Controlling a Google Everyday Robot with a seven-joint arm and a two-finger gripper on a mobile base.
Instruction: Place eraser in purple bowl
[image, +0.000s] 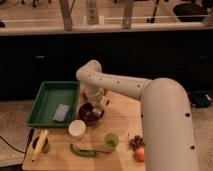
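Observation:
The purple bowl (90, 115) is small, round and dark. It stands on the wooden table (120, 120) just right of the green tray (47, 102). My gripper (96, 101) hangs at the end of the white arm (125, 85), directly over the bowl's far rim and close above it. Something pale shows under the gripper at the bowl's edge; I cannot tell whether it is the eraser. A flat grey-blue rectangular block (61, 113) lies in the tray.
A white cup (76, 128) stands just in front of the bowl. A banana (40, 145) on a dark dish, a green chili (82, 151), a green cup (111, 140), grapes (136, 142) and an orange fruit (139, 154) lie along the table's front.

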